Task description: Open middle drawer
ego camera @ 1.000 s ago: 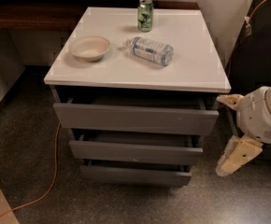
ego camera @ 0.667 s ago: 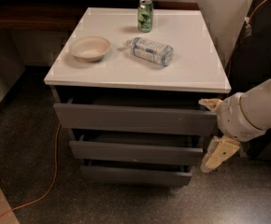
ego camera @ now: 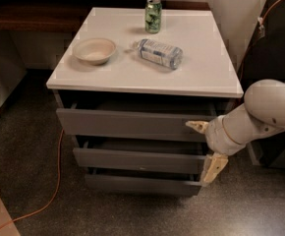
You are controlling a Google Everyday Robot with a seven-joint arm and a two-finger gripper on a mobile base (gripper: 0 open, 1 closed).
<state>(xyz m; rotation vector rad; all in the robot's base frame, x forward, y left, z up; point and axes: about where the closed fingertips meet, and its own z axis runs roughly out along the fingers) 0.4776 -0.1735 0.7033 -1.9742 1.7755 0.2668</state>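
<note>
The middle drawer (ego camera: pixel 137 159) is the mid-sized grey front of three stacked under a white-topped cabinet (ego camera: pixel 132 77), with a small pale scuff at its lower edge. It stands slightly pulled out, like the other two. My gripper (ego camera: pixel 205 146) is open at the right end of the drawer fronts. Its upper finger (ego camera: pixel 197 126) lies over the right part of the top drawer front (ego camera: pixel 128 123). Its lower finger (ego camera: pixel 213 167) hangs by the right end of the middle drawer. Whether either finger touches a front, I cannot tell.
On the top stand a pale bowl (ego camera: pixel 94 50), a green can (ego camera: pixel 153 15) and a plastic bottle (ego camera: pixel 158 53) lying on its side. The bottom drawer (ego camera: pixel 142 184) sits lowest. An orange cable (ego camera: pixel 51 195) runs over the floor at left. Dark furniture (ego camera: pixel 280 38) stands at right.
My arm and gripper have moved left, from beside the cabinet's right side to in front of the right ends of the drawers. The drawers have not moved.
</note>
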